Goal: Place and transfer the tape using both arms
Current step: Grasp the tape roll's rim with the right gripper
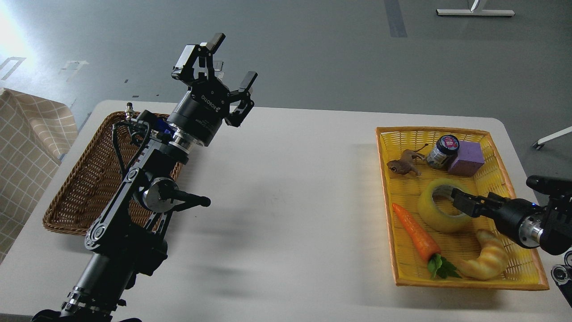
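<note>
The tape [430, 213], a translucent yellow roll with a pale core, lies flat in the yellow basket [388, 197] at the table's right. My right gripper [462, 203] comes in from the right edge and its tip sits over the right side of the roll's core, hiding part of it. It is dark and I cannot tell its fingers apart. My left gripper [232, 60] is open and empty, held high above the table's far left, next to the brown wicker basket [85, 188].
In the yellow basket are also a toy carrot [415, 232], a croissant toy [489, 259], a brown toy animal [402, 166], a small jar [443, 151] and a purple block [468, 157]. A checked cloth [27, 143] hangs at the far left.
</note>
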Available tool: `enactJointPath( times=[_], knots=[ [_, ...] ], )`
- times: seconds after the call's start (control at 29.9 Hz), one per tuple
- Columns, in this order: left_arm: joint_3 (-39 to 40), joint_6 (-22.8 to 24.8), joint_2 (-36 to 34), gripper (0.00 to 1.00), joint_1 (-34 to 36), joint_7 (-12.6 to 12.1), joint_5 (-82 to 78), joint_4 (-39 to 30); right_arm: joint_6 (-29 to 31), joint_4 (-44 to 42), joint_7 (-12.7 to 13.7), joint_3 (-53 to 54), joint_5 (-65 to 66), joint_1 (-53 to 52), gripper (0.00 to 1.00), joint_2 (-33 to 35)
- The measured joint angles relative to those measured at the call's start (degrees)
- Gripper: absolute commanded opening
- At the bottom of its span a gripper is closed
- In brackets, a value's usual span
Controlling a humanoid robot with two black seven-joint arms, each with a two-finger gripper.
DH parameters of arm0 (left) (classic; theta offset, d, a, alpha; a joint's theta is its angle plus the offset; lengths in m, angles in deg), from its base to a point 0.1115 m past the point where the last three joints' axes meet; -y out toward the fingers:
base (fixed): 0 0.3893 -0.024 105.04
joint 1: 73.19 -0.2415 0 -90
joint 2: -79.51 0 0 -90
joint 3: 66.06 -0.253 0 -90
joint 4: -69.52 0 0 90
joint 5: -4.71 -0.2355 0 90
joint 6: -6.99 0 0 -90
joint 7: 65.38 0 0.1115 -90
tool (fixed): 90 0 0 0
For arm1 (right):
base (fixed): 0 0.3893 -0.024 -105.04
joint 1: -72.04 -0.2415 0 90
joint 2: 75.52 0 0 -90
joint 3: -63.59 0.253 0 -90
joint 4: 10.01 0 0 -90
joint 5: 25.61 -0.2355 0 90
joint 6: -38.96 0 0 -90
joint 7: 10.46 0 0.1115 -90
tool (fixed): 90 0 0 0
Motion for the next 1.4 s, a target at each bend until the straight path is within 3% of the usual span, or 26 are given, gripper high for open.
enactJointPath(
  times=[0.2, 0.33, 0.87, 1.17, 1.4],
  knots=[
    [0.0, 0.04, 0.0, 0.98, -0.36, 0.0, 0.08, 0.0, 0.0, -1.06, 1.62, 0.03, 0.0, -0.47, 0.9, -0.1],
    [0.01, 0.03, 0.0, 0.98, -0.47, 0.0, 0.09, 0.0, 0.0, -1.11, 2.15, -0.05, 0.0, -0.75, 0.79, -0.22],
    [0.18, -0.11, 0.0, 0.98, -0.99, 0.09, 0.18, 0.02, 0.0, -1.11, 2.2, -4.05, 0.0, -1.79, 0.79, -0.57],
    [0.71, -0.11, 0.0, 0.98, -0.99, 0.09, 0.42, 0.11, 0.0, -1.2, 2.2, -5.52, 0.0, -3.05, 0.43, -0.07],
    [0.89, -0.15, 0.0, 0.98, -1.0, 0.09, 0.47, 0.18, 0.0, -1.46, 2.21, -5.57, 0.0, -2.7, 0.42, 1.09]
  ],
)
